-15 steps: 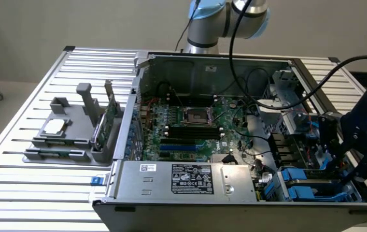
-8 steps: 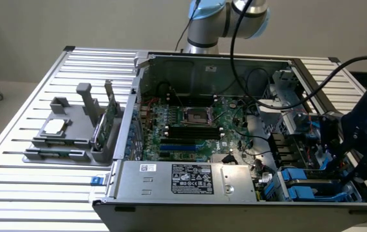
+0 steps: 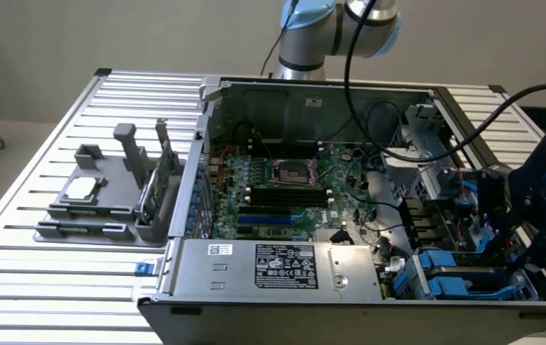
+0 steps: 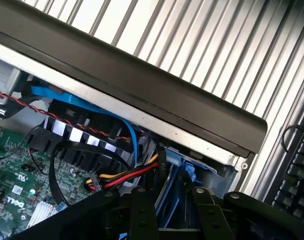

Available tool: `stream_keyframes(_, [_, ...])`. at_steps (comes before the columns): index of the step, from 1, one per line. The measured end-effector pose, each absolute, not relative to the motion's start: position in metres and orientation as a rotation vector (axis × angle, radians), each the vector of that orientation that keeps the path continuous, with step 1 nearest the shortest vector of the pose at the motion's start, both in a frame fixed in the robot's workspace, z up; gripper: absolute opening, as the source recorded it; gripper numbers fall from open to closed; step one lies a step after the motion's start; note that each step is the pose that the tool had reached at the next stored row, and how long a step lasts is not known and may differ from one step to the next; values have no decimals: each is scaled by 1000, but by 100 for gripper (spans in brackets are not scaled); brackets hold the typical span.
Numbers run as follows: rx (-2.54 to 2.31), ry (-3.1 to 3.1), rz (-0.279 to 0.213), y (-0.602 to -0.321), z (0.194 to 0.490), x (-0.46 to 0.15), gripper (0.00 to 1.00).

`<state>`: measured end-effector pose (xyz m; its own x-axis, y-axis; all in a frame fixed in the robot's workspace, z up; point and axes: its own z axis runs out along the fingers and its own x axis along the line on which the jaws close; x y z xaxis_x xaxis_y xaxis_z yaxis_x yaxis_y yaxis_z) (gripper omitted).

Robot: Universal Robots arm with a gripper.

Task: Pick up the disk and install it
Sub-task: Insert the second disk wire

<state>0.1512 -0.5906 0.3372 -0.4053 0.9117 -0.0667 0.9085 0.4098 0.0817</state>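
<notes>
Now my gripper [image 4: 170,197] is part open and empty just above the blue-framed disk [image 4: 178,176] at the computer's drive bay [image 3: 450,269], so I judge gripping is next, calling for square alignment.

Computer case [image 3: 253,320] sits on desk [image 3: 43,287]. Parts holder [image 3: 100,212] lies to the exterior view's left of case. Disk [image 3: 460,279] sits in case's near corner, exterior view's right.
</notes>
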Motion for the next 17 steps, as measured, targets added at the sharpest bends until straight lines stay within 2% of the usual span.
stream_keyframes(17, [1702, 2537, 85, -591, 336, 155, 33])
